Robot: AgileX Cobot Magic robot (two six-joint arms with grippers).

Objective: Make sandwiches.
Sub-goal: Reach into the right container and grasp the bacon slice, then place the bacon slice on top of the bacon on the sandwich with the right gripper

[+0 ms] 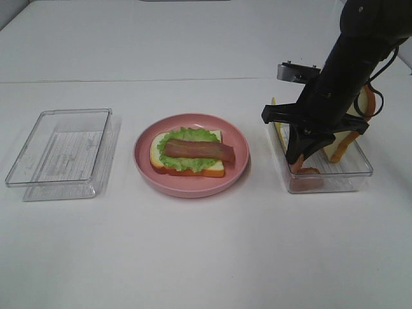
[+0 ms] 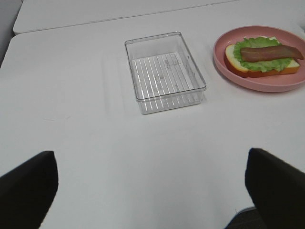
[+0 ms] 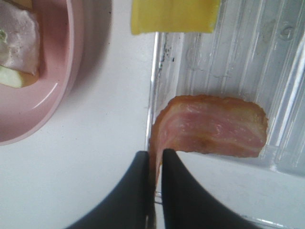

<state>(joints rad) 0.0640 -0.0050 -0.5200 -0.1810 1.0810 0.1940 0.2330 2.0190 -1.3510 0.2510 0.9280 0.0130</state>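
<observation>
The open-faced sandwich [image 1: 191, 156], white bread with green lettuce and a bacon strip [image 1: 196, 150] on top, lies on the pink plate [image 1: 193, 190] and also shows in the left wrist view [image 2: 262, 58]. My right gripper [image 3: 155, 162] reaches into the clear tray [image 1: 362, 170] on the right and is shut on the edge of another bacon strip [image 3: 209, 126], which curls up from the tray floor. A yellow cheese slice [image 3: 174, 14] leans at the tray's far end. My left gripper [image 2: 152, 169] is open, well short of the plate, with nothing between its fingers [image 2: 33, 181].
An empty clear tray [image 1: 61, 154] stands left of the plate, seen also in the left wrist view [image 2: 164, 71]. A bread slice [image 1: 340, 152] stands on edge in the right tray behind my right arm. The white table's far edge runs behind everything.
</observation>
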